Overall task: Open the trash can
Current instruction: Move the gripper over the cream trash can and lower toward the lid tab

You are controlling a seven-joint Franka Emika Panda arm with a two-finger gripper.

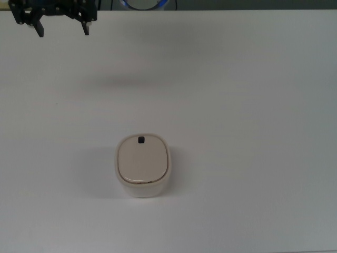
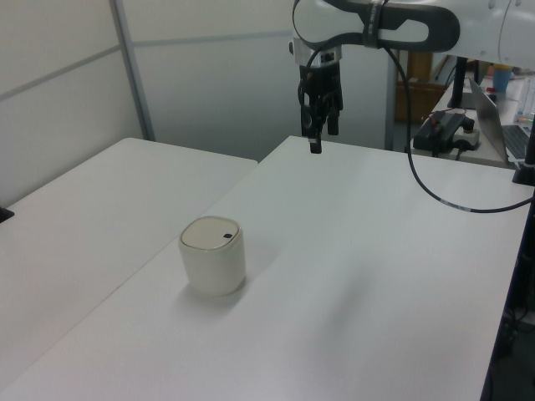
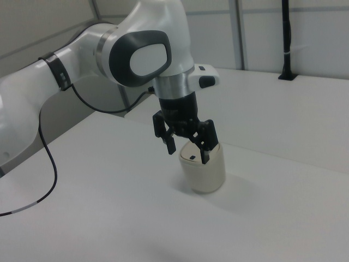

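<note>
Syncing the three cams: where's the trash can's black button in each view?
Top view: black button at the lid's upper edge, just left of picture centre.
Left view: on the lid's right side, lower left of centre.
Right view: beside the tool, on the lid.
Shared landmark: the trash can.

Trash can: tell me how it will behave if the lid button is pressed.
The small cream-white rounded-square plastic trash can looks light, so it may slide on the smooth white table. Its squat shape probably resists tipping. The tiny black button sits at the lid's edge, so pressing off-centre might rock it.
</note>
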